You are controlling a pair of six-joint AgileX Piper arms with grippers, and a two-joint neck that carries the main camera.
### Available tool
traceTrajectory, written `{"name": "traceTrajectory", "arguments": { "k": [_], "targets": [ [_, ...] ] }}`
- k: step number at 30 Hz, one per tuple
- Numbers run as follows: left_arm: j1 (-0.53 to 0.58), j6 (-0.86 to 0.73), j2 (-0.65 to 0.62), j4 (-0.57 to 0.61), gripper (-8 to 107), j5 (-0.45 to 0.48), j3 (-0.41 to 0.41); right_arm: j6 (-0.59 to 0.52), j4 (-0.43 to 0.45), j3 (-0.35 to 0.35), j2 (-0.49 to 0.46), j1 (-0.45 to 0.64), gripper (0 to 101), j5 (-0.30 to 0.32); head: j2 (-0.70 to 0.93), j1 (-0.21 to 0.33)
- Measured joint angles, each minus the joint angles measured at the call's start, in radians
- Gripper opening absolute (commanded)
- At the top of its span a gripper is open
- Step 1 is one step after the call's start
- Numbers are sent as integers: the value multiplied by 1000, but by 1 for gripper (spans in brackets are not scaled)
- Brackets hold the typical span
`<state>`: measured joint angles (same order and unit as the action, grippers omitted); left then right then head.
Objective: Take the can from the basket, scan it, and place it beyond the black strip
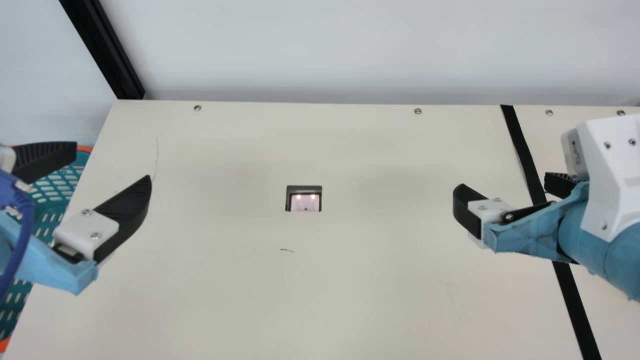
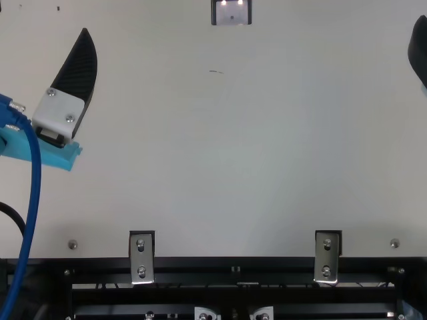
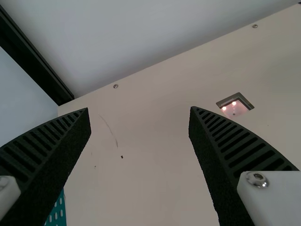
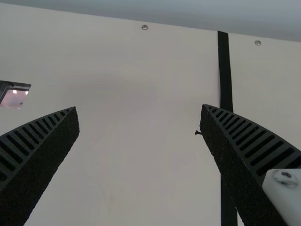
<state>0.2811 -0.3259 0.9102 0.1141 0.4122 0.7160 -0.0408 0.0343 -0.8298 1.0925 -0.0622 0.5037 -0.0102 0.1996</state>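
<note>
Left gripper (image 1: 112, 161), jaws wide open, empty, partly hides the cut-off basket (image 1: 61, 186); right gripper (image 1: 504, 181), jaws wide too, empty

The left gripper (image 1: 112, 161) – jaws apart – overlaps the teal basket (image 1: 50, 192) in view. The scanner (image 1: 304, 200) sits in the worktop (image 1: 350, 300), between it and the right gripper (image 1: 505, 181) – jaws also apart – which hangs across the black strip (image 1: 520, 142).
</note>
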Motion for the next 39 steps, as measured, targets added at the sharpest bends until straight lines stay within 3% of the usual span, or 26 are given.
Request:
{"name": "traceTrajectory", "arguments": {
  "k": [5,11,26,34,39],
  "targets": [
    [4,34,-18,-28,90,-9,-2,1,-7,5,-9,-1,101,-7,0,0],
    [-46,89,-94,-69,90,-42,-37,1,-55,61,-63,-12,101,-54,0,0],
    [-153,222,-354,-96,90,-34,-149,18,-90,299,-294,-51,101,-176,0,0],
    [-166,297,-485,-114,90,10,-228,31,-86,401,-456,-51,101,-185,0,0],
    [-168,339,-557,-121,90,41,-285,41,-80,446,-561,-51,101,-158,0,0]
  ]
}}
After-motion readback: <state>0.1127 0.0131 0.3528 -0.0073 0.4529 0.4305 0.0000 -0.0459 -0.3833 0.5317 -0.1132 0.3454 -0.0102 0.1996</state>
